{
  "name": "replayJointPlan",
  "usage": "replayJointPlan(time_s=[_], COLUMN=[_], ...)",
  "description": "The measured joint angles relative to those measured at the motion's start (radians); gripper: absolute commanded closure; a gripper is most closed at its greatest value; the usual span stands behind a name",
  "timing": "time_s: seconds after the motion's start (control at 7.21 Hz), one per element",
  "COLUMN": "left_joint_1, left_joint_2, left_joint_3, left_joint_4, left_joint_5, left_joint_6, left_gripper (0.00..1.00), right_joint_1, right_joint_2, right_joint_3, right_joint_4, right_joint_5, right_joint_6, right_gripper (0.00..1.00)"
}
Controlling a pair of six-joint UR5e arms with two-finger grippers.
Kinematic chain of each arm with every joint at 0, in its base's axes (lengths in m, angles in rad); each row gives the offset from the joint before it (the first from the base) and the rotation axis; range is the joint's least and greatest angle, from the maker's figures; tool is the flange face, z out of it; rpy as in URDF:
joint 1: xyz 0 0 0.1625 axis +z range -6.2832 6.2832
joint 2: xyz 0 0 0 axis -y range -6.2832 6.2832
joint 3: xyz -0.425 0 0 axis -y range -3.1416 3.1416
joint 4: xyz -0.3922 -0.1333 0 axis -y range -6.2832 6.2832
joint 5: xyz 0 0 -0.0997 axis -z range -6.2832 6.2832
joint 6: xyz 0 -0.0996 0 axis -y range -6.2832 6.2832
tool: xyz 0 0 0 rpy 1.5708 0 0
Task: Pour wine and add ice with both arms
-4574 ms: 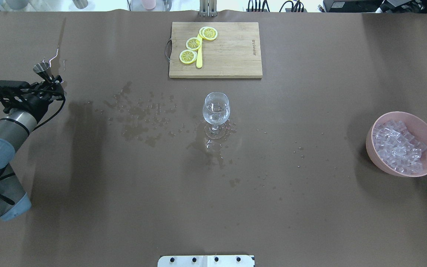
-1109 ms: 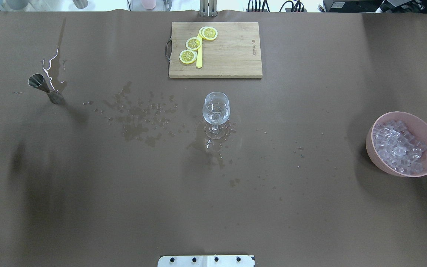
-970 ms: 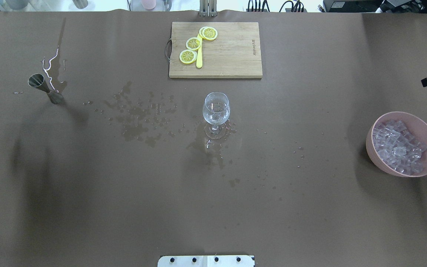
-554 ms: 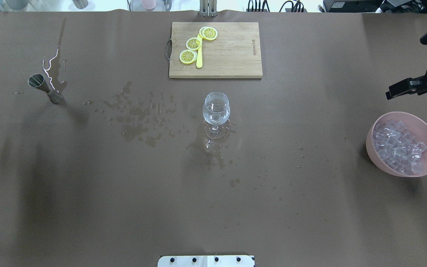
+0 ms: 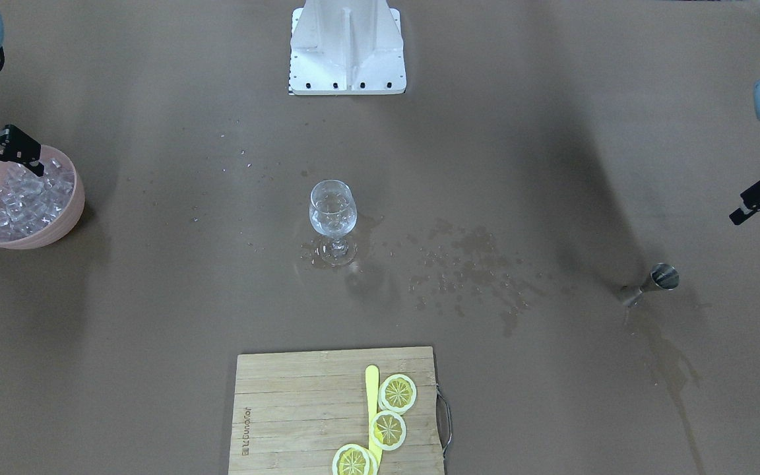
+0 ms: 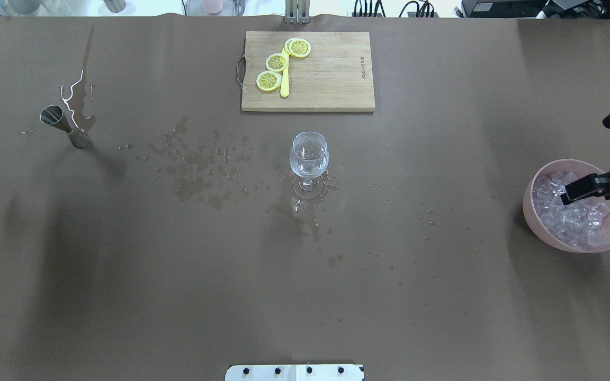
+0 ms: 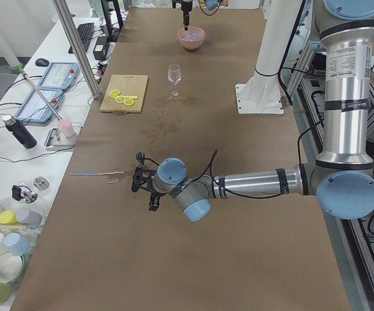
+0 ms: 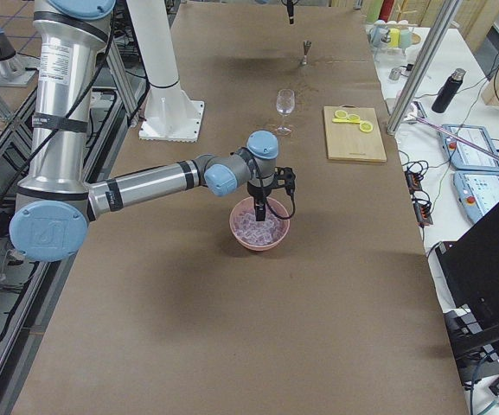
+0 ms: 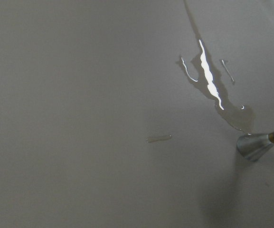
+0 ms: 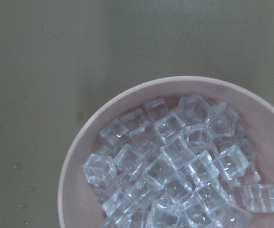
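The right hand (image 5: pixel 7 171) is shown at the left edge of the front-facing view. Its fingers are spread apart over the ice (image 6: pixel 570 219), which is heaped in a pink bowl (image 6: pixel 546 238) at the right edge of the overhead view. The left hand (image 5: pixel 759 214), fingers likewise parted and empty, is held at the right edge, apart from a steel jigger (image 5: pixel 657 282). Some wine (image 6: pixel 308 168) is seen in the glass (image 6: pixel 309 145) at the centre of the worktop (image 6: pixel 305 296).
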Motion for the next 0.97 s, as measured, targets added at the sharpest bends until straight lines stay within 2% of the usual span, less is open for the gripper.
replayJointPlan(time_s=[0.14,0.42,0.83,0.97], left_joint_1=[-0.003,-0.009,-0.021,-0.024], left_joint_2=[-0.006,-0.01,-0.011,-0.011], left_joint_3=[0.0,-0.002,-0.006,-0.006], left_joint_4=[0.019,0.028,0.03,0.03], left_joint_5=[-0.015,-0.018,-0.019,-0.02], left_joint_6=[0.0,-0.001,-0.001,-0.001], left_gripper=[0.02,0.02,0.02,0.02], right_joint_1=[-0.015,-0.024,-0.026,-0.026], right_joint_2=[0.004,0.032,0.039,0.039], right_joint_3=[-0.023,-0.051,-0.079,-0.085], right_joint_4=[0.001,0.0,-0.001,-0.001], right_joint_5=[0.001,0.005,0.006,0.007], right_joint_6=[0.0,0.001,0.002,0.002], right_gripper=[0.16,0.42,0.52,0.61])
